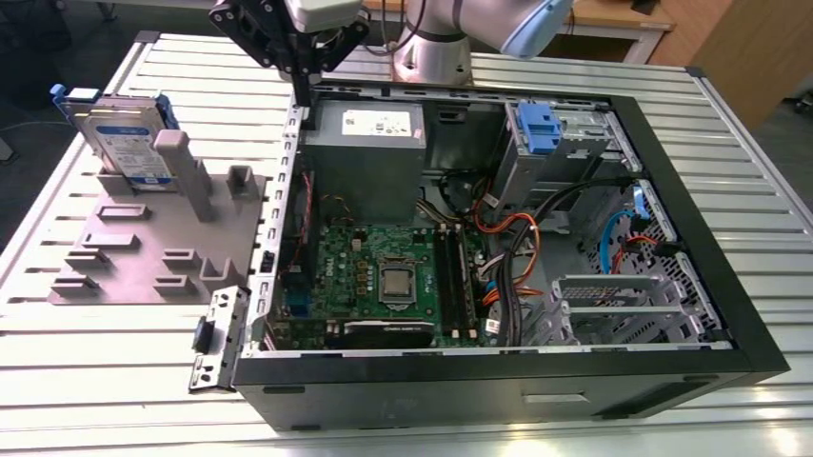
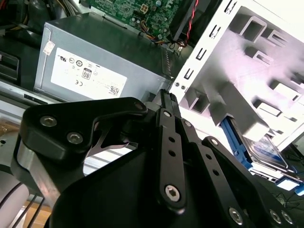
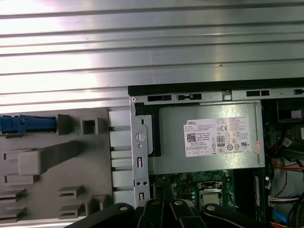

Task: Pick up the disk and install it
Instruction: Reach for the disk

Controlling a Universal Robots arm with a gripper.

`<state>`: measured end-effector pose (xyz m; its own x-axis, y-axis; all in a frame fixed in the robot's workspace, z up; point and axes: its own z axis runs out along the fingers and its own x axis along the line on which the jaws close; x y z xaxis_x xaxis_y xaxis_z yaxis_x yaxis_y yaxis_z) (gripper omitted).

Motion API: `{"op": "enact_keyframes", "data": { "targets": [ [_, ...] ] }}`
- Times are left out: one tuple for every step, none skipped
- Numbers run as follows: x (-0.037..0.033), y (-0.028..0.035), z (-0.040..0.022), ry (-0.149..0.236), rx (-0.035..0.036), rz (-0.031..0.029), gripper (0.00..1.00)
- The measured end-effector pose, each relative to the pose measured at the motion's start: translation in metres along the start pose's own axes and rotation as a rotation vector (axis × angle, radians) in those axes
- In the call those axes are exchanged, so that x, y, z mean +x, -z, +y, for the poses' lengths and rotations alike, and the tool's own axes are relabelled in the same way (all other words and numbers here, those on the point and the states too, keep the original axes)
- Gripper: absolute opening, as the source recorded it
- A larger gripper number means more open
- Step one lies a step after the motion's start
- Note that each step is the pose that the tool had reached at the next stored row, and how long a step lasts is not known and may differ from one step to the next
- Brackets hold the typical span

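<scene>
Well apart from the disk (image 1: 125, 143), the tool (image 1: 305, 98) hangs closed and empty over the case (image 1: 749, 314) wall, beside the power supply (image 1: 368, 143). The disk stands on edge in a grey rack (image 1: 140, 257) on the table (image 1: 102, 381), at the exterior view's left. A clean pickup likely needs the jaws spread wide and square to the disk's top edge. The rack's post (image 1: 190, 176), just beside the disk, crowds the approach.

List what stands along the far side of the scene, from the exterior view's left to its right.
Silver-metal disk with a blue frame, standing in the grey slotted stand → black gripper → grey metal box with a white sticker → blue plastic latch.
</scene>
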<state>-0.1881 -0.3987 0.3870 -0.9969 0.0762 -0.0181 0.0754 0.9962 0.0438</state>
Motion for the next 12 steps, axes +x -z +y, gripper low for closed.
{"op": "enact_keyframes", "data": {
  "targets": [
    [0.0008,0.0000,0.0000,0.000,0.0000,0.0000,0.11],
    [0.0012,-0.0001,0.0000,0.000,-0.0001,-0.0001,0.11],
    [0.0016,-0.0001,0.0000,0.000,0.0000,0.0001,0.11],
    [0.0019,-0.0002,0.0000,0.000,-0.0001,0.0002,0.11],
    [0.0023,-0.0001,-0.0001,0.000,0.0000,0.0004,0.11],
    [0.0025,-0.0002,-0.0001,0.000,0.0000,0.0004,0.11],
    [0.0026,-0.0002,-0.0001,0.000,0.0000,0.0004,0.11],
    [0.0030,-0.0003,-0.0001,0.000,0.0000,0.0004,0.11],
    [0.0040,-0.0003,-0.0002,0.000,-0.0001,0.0004,0.11],
    [0.0042,-0.0003,-0.0002,0.000,0.0000,0.0004,0.11],
    [0.0044,-0.0003,-0.0003,0.000,-0.0001,0.0004,0.11],
    [0.0046,-0.0003,-0.0003,0.000,-0.0001,0.0004,0.11]
  ]
}}
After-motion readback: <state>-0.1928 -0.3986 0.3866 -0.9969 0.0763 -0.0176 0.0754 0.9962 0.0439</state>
